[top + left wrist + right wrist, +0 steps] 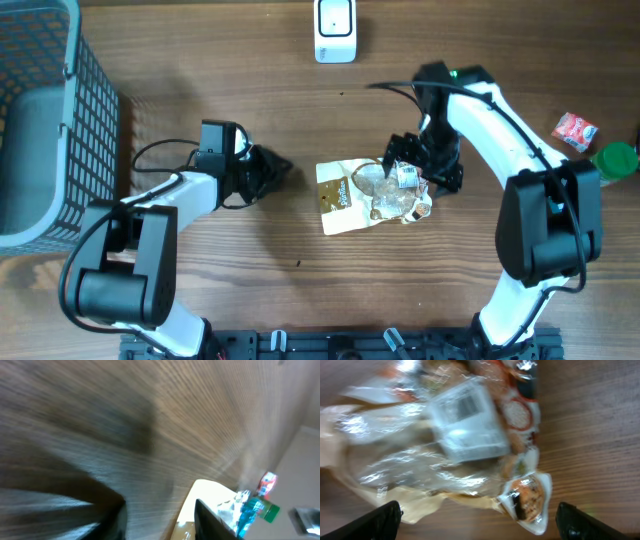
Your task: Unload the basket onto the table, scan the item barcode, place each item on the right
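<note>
Print on the white label (465,420) of the snack bag (345,200), lying mid-way on the counter (300,290), blurs past reading, right claw (420,165) spread wide just over it, left claw (272,170) part spread, empty, nearby.

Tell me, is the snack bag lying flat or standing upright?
Lying flat. The snack bag shows its broad face and white label upward on the table.
</note>
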